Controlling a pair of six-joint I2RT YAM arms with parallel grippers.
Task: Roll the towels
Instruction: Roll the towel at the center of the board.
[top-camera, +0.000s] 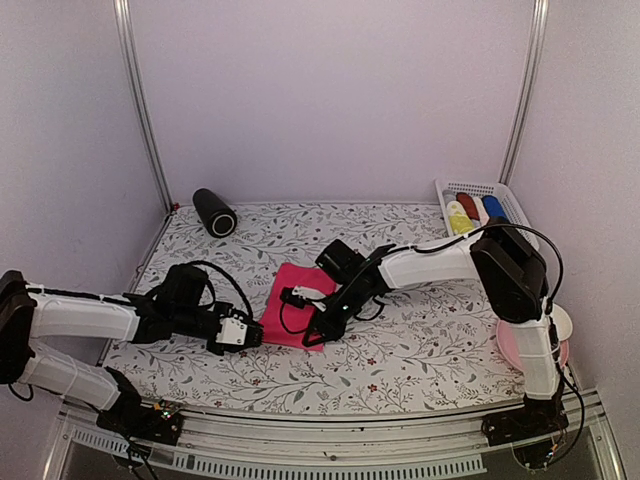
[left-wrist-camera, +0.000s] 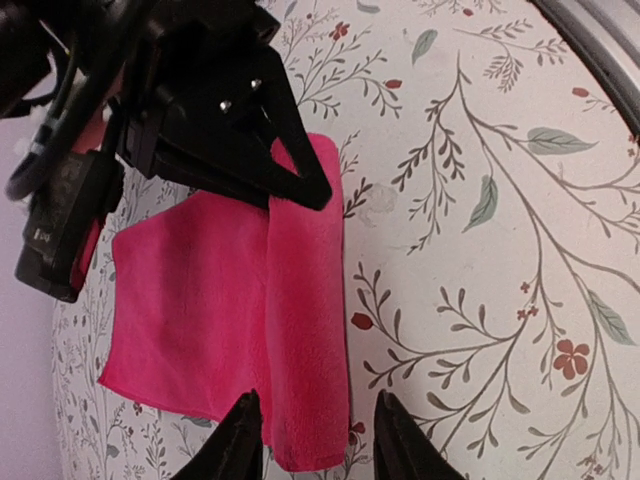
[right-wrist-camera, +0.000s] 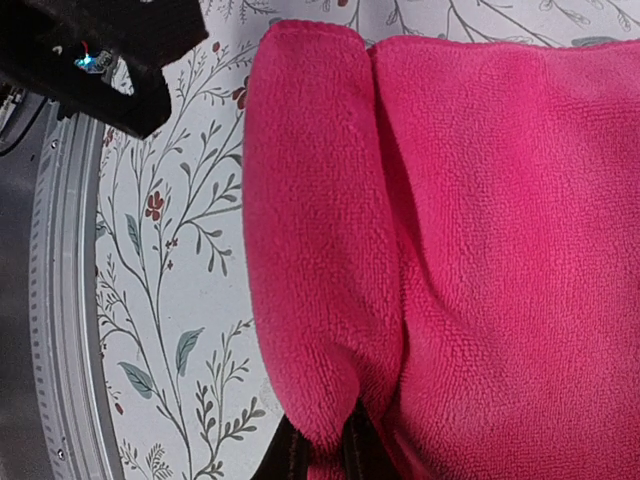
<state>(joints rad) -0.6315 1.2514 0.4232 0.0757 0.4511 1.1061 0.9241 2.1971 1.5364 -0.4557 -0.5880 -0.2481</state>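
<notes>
A hot pink towel (top-camera: 290, 298) lies flat on the flowered table, with its near edge turned over into a thick fold (left-wrist-camera: 306, 300). My right gripper (right-wrist-camera: 326, 458) is shut on one end of that fold (right-wrist-camera: 310, 250), with cloth bunched over the fingertips. In the top view it (top-camera: 314, 338) sits at the towel's near right corner. My left gripper (left-wrist-camera: 316, 440) stands open astride the fold's other end; one finger overlaps the cloth and the other is over bare table. From above it (top-camera: 257, 334) is at the towel's near left corner.
A white basket (top-camera: 515, 200) at the back right holds rolled towels: yellow (top-camera: 458, 215), red (top-camera: 470, 207) and blue (top-camera: 493, 208). A black cylinder (top-camera: 215, 212) lies at the back left. A pink plate (top-camera: 520, 350) with a white bowl (top-camera: 562, 322) sits behind the right arm.
</notes>
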